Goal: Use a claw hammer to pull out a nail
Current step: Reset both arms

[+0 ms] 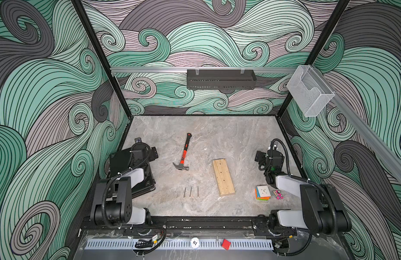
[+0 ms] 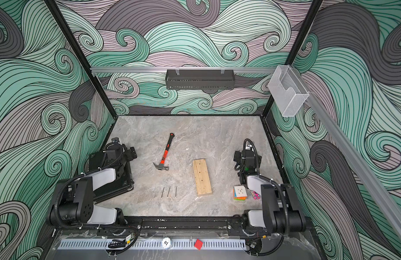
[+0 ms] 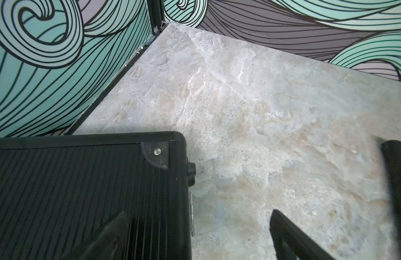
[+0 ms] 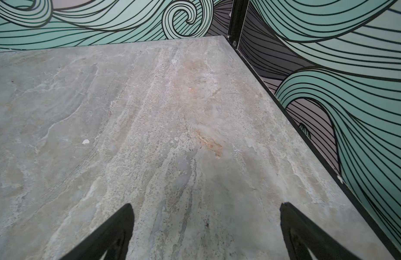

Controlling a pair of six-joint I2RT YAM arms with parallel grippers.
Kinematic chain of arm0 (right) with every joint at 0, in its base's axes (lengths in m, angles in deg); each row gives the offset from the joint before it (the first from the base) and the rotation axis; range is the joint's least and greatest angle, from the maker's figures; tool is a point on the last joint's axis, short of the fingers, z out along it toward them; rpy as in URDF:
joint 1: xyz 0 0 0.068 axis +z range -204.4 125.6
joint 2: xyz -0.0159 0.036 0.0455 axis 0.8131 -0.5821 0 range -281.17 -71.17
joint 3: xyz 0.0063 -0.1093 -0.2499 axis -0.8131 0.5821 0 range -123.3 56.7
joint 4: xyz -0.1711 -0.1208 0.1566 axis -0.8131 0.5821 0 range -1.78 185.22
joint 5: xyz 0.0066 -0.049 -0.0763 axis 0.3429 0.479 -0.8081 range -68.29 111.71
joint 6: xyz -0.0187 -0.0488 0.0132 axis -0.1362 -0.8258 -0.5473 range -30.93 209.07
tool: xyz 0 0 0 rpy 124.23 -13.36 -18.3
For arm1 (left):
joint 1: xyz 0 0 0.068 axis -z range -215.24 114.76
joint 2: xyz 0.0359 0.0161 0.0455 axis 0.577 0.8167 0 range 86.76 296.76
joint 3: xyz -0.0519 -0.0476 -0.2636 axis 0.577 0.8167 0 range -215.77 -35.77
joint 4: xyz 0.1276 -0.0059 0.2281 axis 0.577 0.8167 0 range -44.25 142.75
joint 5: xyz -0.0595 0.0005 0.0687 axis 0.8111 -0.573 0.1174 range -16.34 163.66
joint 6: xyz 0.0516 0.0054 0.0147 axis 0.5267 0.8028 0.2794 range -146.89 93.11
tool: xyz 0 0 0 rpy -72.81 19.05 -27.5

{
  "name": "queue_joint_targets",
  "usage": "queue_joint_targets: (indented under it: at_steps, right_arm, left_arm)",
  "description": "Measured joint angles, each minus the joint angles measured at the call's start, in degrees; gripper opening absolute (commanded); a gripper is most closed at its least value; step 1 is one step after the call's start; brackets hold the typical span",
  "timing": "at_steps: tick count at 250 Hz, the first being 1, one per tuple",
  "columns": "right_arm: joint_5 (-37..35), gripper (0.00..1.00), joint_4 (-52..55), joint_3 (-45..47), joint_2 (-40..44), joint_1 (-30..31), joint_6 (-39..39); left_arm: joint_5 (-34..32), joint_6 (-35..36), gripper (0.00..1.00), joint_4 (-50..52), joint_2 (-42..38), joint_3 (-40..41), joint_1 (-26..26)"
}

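Left gripper (image 1: 154,153) jaws wide, empty, over black case (image 1: 119,159) edge by table (image 1: 217,135) left edge | claw hammer (image 1: 185,153) flat, just beside toward centre, handle to far edge, head to near edge | right gripper (image 1: 260,156) wide, empty, well apart | judged: left arm nearer handle

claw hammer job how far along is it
Looks not started: three nails lie loose on the table near the wooden block, whose top shows only small dark holes. In hand: nothing; the claw hammer lies flat and the left tool and right tool are open, empty. Left: apparently all of it, unless a flush nail hides in a hole.
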Motion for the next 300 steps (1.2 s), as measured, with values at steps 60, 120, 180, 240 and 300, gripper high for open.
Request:
queue_joint_targets:
  at_steps: [60,120,180,240,300]
  right_arm:
    - [5.3,1.00,-9.3,0.2,-7.7,0.0,-2.3]
    - [6.5,1.00,-12.0,0.2,-7.4,0.1,-2.9]
    - [6.6,1.00,-12.2,0.2,-7.3,0.1,-3.0]
    - [6.6,1.00,-12.2,0.2,-7.3,0.1,-3.0]
    - [6.6,1.00,-12.2,0.2,-7.3,0.1,-3.2]
  left_arm:
    - [6.0,4.4,0.99,-14.9,5.8,3.1,-0.7]
    - [5.5,6.0,0.99,-11.8,5.6,1.5,2.9]
    - [5.7,6.5,0.99,-10.9,5.6,1.3,3.0]
    - [5.7,6.7,0.99,-10.9,5.6,1.3,3.0]
    - [5.7,6.7,0.99,-10.9,5.6,1.3,3.0]
